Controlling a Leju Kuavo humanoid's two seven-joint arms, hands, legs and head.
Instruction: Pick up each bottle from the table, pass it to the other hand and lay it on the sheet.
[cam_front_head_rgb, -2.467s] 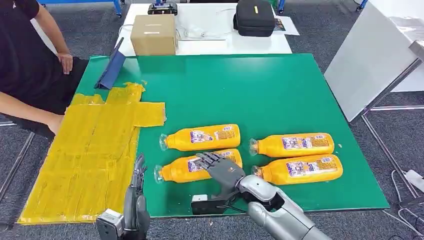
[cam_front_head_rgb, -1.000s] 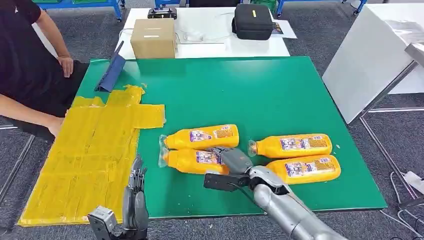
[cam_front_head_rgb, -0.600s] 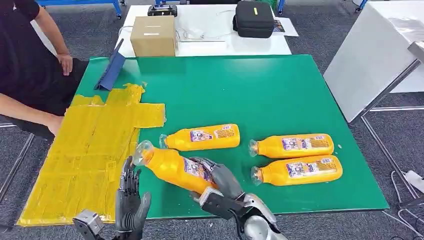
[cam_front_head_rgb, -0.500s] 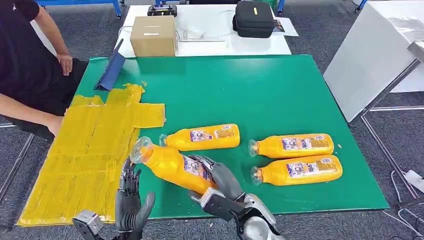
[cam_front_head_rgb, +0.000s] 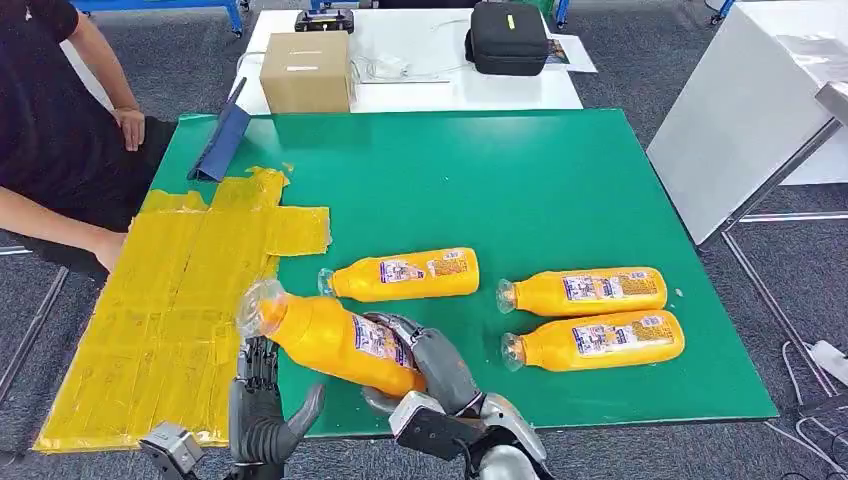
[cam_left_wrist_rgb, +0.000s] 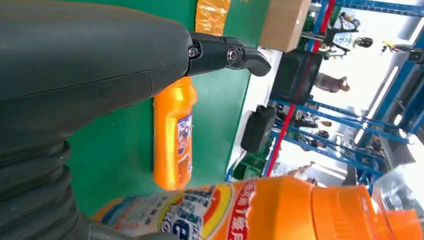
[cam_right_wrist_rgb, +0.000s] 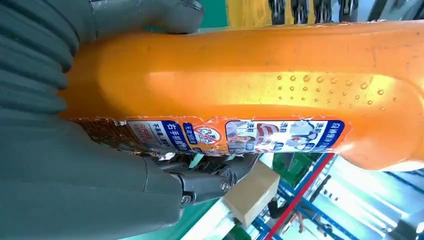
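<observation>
While the right hand (cam_front_head_rgb: 425, 365) grips a tilted bottle (cam_front_head_rgb: 335, 340), the left hand (cam_front_head_rgb: 262, 405) waits beneath, fingers spread, holding nothing.

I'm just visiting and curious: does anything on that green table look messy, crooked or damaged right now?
Nothing is spilled or broken. The yellow sheet is patchy, with ragged, uneven edges. Three bottles lie neatly on the green table; the fourth bottle is tilted off it because the right hand grips it.
</observation>
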